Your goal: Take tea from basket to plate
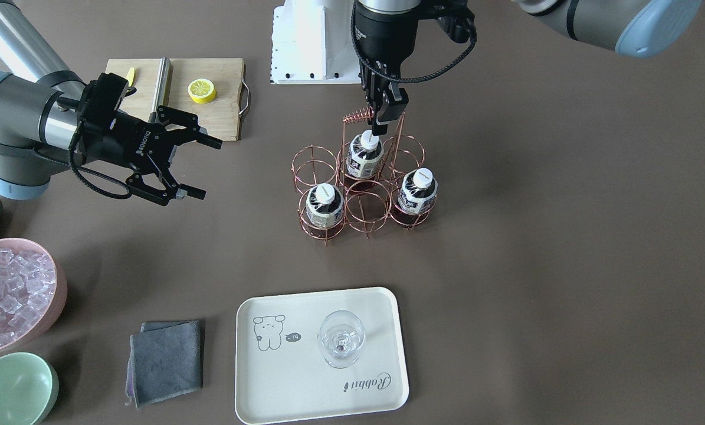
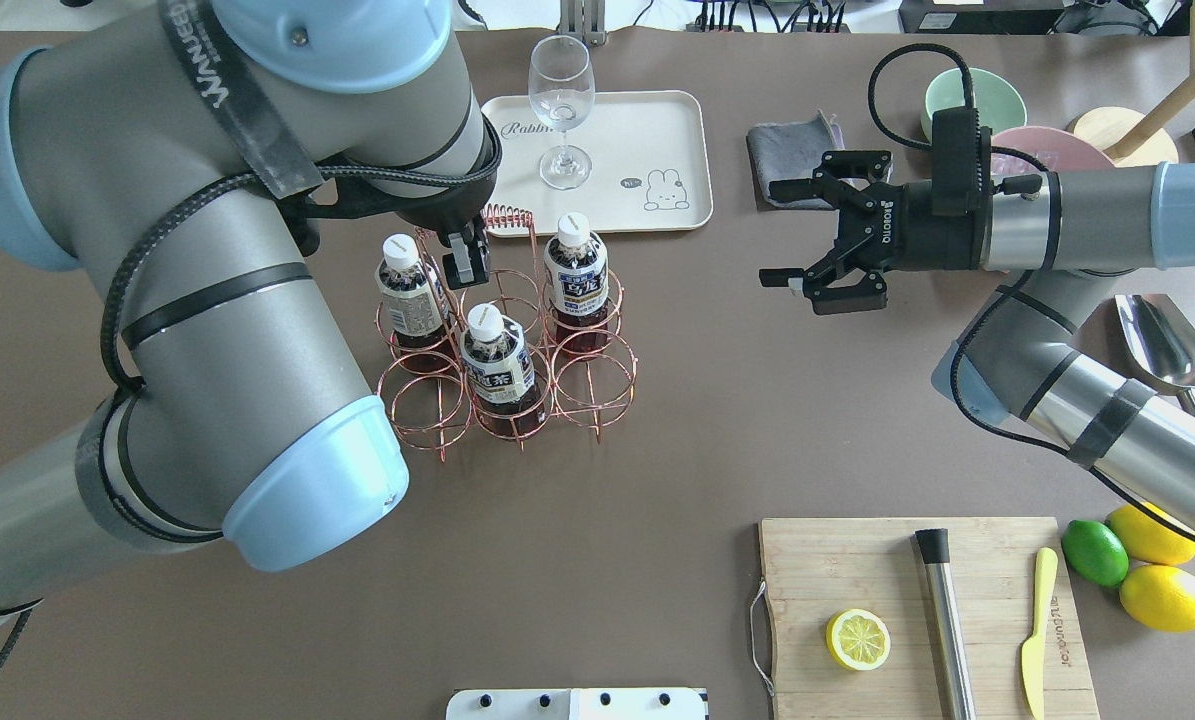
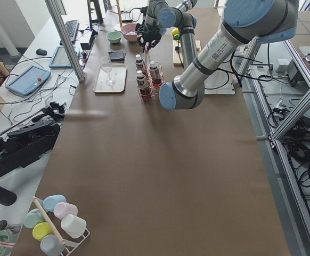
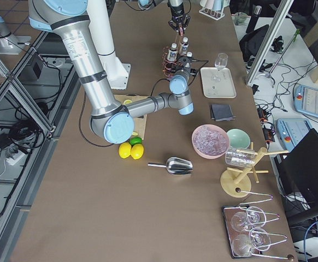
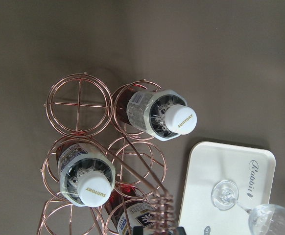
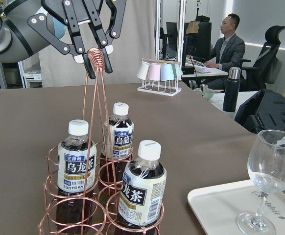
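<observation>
In the front-facing view, the small brown white-capped tea bottle [image 1: 364, 154] stands with 2 others in the copper wire basket [image 1: 358, 113], the left gripper [image 1: 386, 121] closed on the basket's coiled handle just above its cap, with bare brown tabletop [image 1: 505, 265] between basket and cream rectangular plate [image 1: 305, 389], while overhead the right gripper [image 2: 772, 235] is spread wide, empty, well aside.
</observation>
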